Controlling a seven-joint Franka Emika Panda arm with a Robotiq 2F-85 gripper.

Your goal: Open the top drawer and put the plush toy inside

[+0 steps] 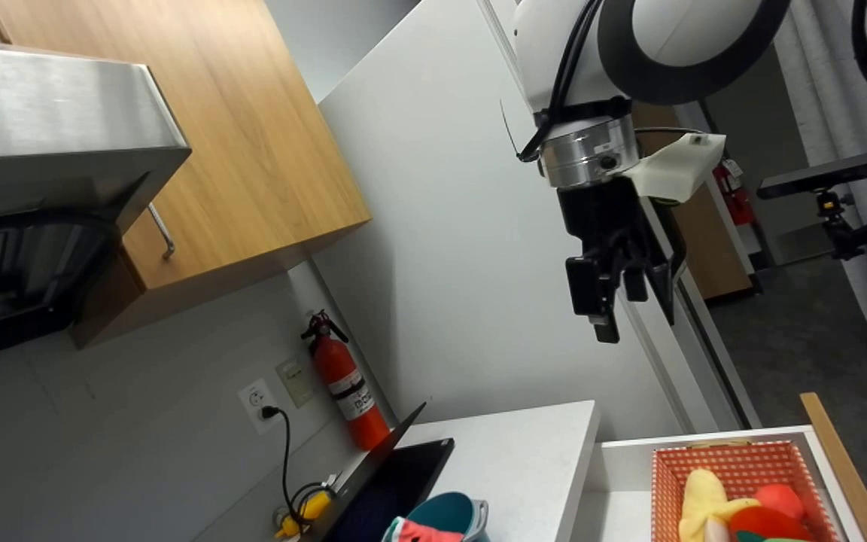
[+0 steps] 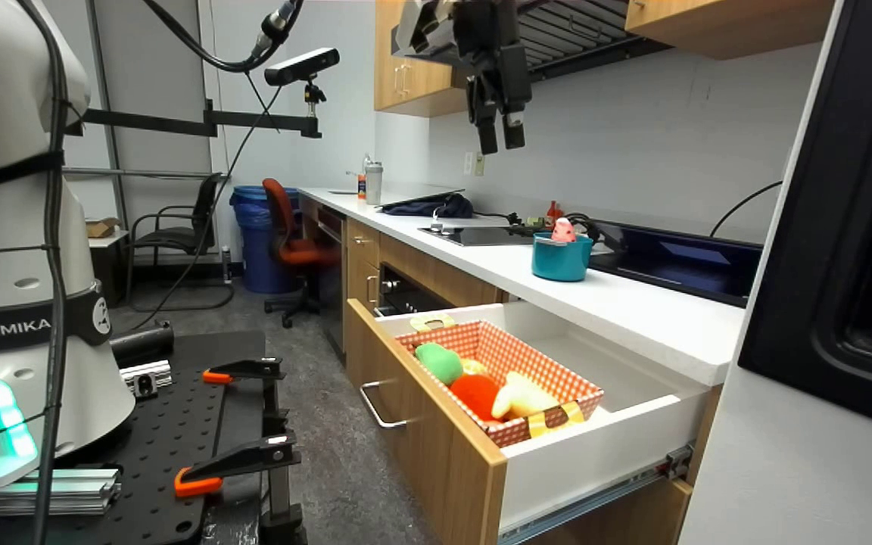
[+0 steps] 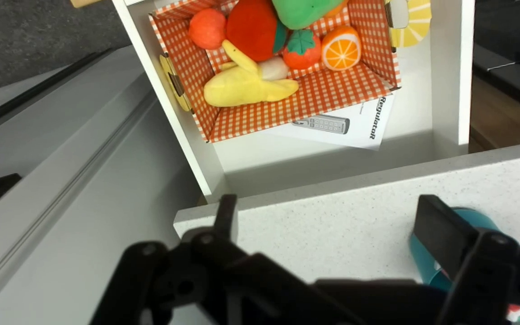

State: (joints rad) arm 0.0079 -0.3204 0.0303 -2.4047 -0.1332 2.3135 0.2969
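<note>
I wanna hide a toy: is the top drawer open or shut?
Open: in an exterior view the top drawer sticks out past the white counter, its metal rail bared; the wrist view shows the checkered basket inside.

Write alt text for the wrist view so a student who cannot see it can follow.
An open, white-sided drawer holds a red-checked basket of plush fruit, including a yellow banana and an orange. Below, the robot's empty jaws stand apart against a white countertop, partly hiding a teal pot.

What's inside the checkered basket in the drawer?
The basket holds a yellow plush banana, an orange, a green toy and several red toys. Anything beneath them is covered and can't be seen.
</note>
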